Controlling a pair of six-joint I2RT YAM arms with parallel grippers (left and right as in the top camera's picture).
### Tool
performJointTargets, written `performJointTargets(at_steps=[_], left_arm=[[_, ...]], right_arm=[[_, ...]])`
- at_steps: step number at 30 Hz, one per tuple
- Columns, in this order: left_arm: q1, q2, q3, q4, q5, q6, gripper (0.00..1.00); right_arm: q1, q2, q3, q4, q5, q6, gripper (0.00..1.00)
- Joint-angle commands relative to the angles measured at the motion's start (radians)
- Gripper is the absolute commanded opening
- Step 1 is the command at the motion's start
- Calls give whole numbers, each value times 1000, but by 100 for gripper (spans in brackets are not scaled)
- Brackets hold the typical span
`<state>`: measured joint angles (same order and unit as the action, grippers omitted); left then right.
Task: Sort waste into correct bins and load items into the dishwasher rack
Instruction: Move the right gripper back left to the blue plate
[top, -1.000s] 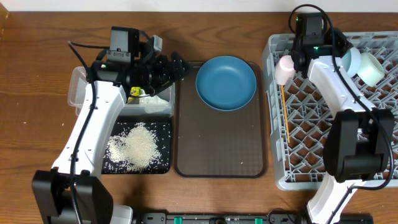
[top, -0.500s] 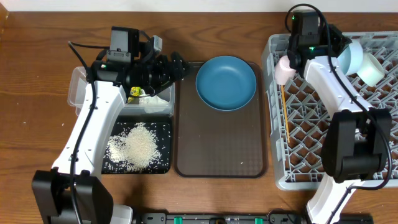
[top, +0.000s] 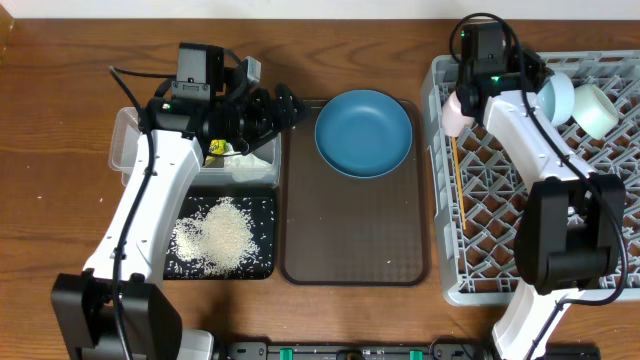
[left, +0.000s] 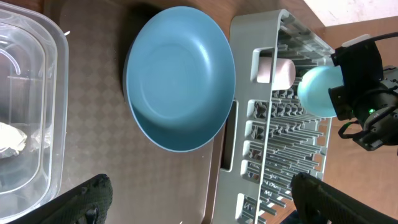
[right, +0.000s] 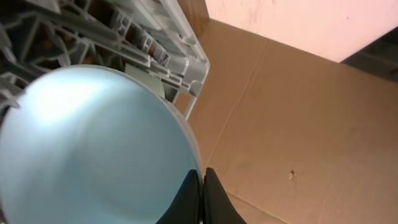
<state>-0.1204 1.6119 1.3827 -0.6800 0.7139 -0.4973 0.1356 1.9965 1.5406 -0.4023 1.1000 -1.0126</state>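
A brown wooden surface (top: 60, 150) carries four containers in a row. At the left stands the clear plastic tub (top: 122, 150). In it lie the crumpled white napkin (top: 255, 165) and the small yellow-green wrapper (top: 216, 149), both partly hidden under the left arm. Just in front of the tub, touching it, is the shallow black tray (top: 268, 268). The white rice (top: 222, 235) lies in it as a loose heap, with stray grains scattered around the heap.

Beside these two sits the brown serving tray (top: 350, 230). It holds only the dark-blue plate (top: 363, 132), which rests right side up at the far end. The rest of its floor is bare.

At the right is the grey rack (top: 500, 200). The pink cup (top: 456, 112) lies on its side at the rack's far left edge. A thin wooden stick (top: 458, 180) lies along that same side, below the cup. The pale mint-green bowl (top: 600, 110) rests tilted near the far right corner. The light-blue bowl (top: 557, 97) is just beside it, over the rack's far edge and also tipped on its side.

The left hand (top: 290, 106) hangs above the seam between the tub and the brown tray, its fingers spread wide apart and holding nothing. The right hand (right: 202, 186) is over the far side of the rack. Its fingers are pressed together and, in the wrist view, appear pinched on the rim of the light-blue bowl, which fills the left half of that view.
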Motion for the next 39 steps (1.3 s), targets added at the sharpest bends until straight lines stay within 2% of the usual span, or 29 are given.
performJointTargets(at_steps=[1,3,7,10,12,13,19,22,28,34,39], left_arm=[[2,-11,7,0,-9,0,94],[2,-11,7,0,-9,0,94],[2,-11,7,0,-9,0,95],[2,-11,7,0,-9,0,94],[2,-11,7,0,-9,0,94],[2,-11,7,0,-9,0,94],[2,-11,7,0,-9,0,94],[2,-11,7,0,-9,0,94],[2,-11,7,0,-9,0,94],[2,-11,7,0,-9,0,94],[2,-11,7,0,-9,0,94]], right_arm=[[48,14,-5,-2,-21,33,2],[64,14,-5,-2,-24,33,15],[99,14,-5,-3,-37,48,26],[120,14,-5,-2,-39,60,48],[129,14,-5,-3,-39,74,58],[133,14,-5,-3,-39,87,59],[136,14,-5,-18,-40,277,61],[138,13,-5,-69,-105,387,61],[171,11,-5,-189,-455,564,60],[254,11,-5,-230,-728,602,59],[319,11,-5,-235,-872,686,59]])
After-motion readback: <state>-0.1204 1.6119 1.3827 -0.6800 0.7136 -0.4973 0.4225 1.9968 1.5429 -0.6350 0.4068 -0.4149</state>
